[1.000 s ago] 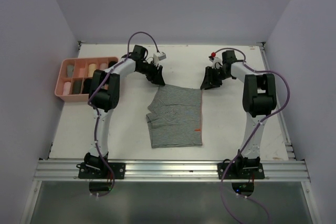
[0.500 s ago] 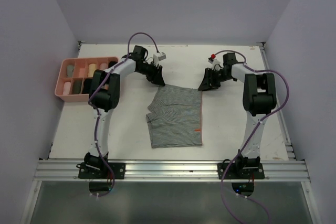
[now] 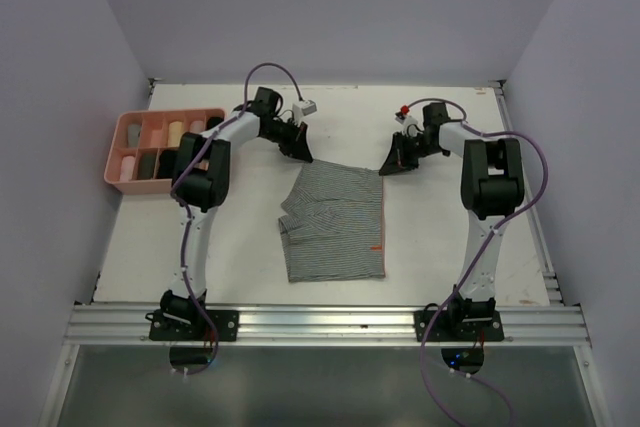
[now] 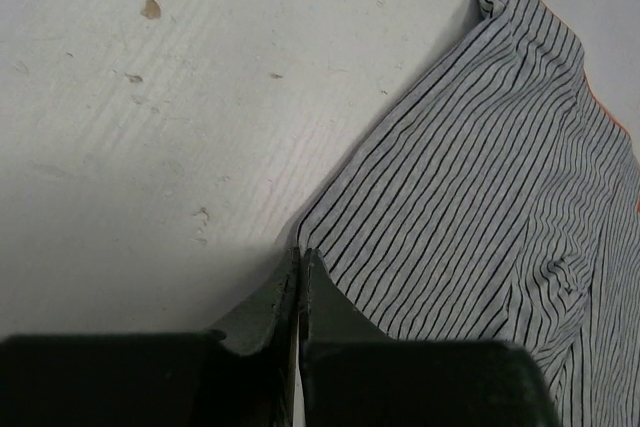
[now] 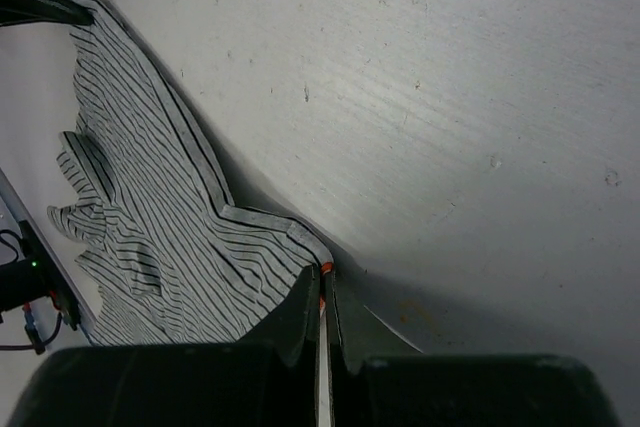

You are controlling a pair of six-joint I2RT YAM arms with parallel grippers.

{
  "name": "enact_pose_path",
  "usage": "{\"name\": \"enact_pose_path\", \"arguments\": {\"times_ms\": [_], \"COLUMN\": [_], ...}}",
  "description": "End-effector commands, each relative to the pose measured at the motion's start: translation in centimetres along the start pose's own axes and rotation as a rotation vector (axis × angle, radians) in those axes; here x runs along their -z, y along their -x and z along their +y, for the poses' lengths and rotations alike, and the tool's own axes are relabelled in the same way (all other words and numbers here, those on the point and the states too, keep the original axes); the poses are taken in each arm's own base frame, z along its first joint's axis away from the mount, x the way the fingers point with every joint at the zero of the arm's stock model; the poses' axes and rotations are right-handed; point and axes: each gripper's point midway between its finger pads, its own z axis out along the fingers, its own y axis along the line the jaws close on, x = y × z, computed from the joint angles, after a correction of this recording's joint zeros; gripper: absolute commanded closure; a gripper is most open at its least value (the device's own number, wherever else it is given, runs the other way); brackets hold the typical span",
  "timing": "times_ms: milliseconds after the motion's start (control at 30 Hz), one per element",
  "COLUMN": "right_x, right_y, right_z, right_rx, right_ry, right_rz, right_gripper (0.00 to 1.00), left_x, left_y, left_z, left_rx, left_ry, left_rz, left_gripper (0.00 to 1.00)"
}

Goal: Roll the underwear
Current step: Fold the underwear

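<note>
**Left gripper**: jaws pressed together with no gap at the tips. A second ago they stood about half open. One far corner of the striped underwear runs straight into the seam between the tips. I read it as pinched, though the tips hide how much cloth is caught.

**Right gripper**: also gone from half open to closed, and it has edged inward onto the cloth. A sliver of waistband with an orange mark sits between the tips, so the grip is plain here.

**Outward from the jaws:** the garment lies flat on the white table, spreading away from both pinch points toward the arm bases. There are a few small creases along the left gripper's side. Nothing is lifted yet.

**Further out:** well beyond the left gripper's outer side is a pink tray, several compartments filled.

**Reading:** the grasp step looks just completed, with both far corners held. The next move is probably to raise that edge and turn it over toward the near hem to start the roll.

**Risk:** a thin pinch on the left could slip and skew the roll.
</note>
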Motion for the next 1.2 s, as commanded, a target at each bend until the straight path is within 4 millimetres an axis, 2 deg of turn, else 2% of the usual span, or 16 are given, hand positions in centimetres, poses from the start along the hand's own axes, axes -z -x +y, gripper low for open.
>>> {"name": "enact_pose_path", "arguments": {"times_ms": [0, 133, 233, 267, 367, 500, 567, 633, 700, 733, 800, 833, 1000, 1067, 1100, 1167], "right_x": [0.3, 2.7, 4.4, 5.4, 7.0, 8.8, 9.0, 10.1, 9.9, 10.9, 10.8, 11.6, 11.9, 12.2, 12.3, 12.6], "right_y": [0.7, 5.0, 7.9, 9.1, 10.6, 11.0, 10.1, 9.5, 7.8, 7.5, 5.7, 5.4, 1.4, -0.2, -0.8, -2.4], "right_z": [-2.4, -0.4, 1.2, 2.1, 3.9, 6.1, 6.4, 7.9, 8.0, 9.1, 9.6, 10.6, 11.7, 11.9, 12.1, 11.9], "right_rx": [0.016, 0.055, 0.092, 0.116, 0.148, 0.18, 0.179, 0.199, 0.188, 0.219, 0.222, 0.245, 0.251, 0.254, 0.255, 0.248], "right_ry": [-0.164, -0.182, -0.176, -0.174, -0.16, -0.134, -0.126, -0.113, -0.111, -0.109, -0.106, -0.102, -0.096, -0.106, -0.106, -0.12], "right_rz": [-0.025, -0.151, -0.225, -0.256, -0.304, -0.341, -0.334, -0.354, -0.335, -0.354, -0.33, -0.347, -0.311, -0.306, -0.305, -0.301], "right_gripper": [1.0, 1.0, 1.0, 1.0, 1.0, 1.0, 1.0, 1.0, 1.0, 1.0, 1.0, 1.0, 1.0, 1.0, 1.0, 1.0], "left_x": [0.4, 1.9, 3.0, 3.4, 4.5, 5.8, 6.8, 7.8, 8.5, 9.1, 9.7, 10.3, 11.2, 11.3, 10.9, 11.2], "left_y": [1.9, 7.3, 9.5, 9.9, 10.7, 10.5, 10.5, 10.1, 10.1, 9.7, 9.0, 8.3, 5.2, 3.3, 1.4, 0.1], "left_z": [1.6, 2.4, 1.6, 1.4, 0.0, -1.5, -2.7, -4.2, -5.3, -6.4, -7.6, -8.5, -12.2, -13.8, -14.2, -15.8], "left_rx": [-0.014, -0.07, -0.113, -0.126, -0.17, -0.219, -0.25, -0.282, -0.318, -0.343, -0.359, -0.369, -0.387, -0.392, -0.366, -0.386], "left_ry": [0.045, 0.075, 0.07, 0.071, 0.067, 0.08, 0.079, 0.079, 0.074, 0.068, 0.053, 0.047, -0.034, -0.057, -0.071, -0.085], "left_rz": [-0.031, -0.122, -0.16, -0.171, -0.192, -0.193, -0.195, -0.2, -0.216, -0.216, -0.208, -0.198, -0.163, -0.142, -0.117, -0.11], "left_gripper": [1.0, 1.0, 1.0, 1.0, 1.0, 1.0, 1.0, 1.0, 1.0, 1.0, 1.0, 1.0, 1.0, 1.0, 1.0, 1.0]}}
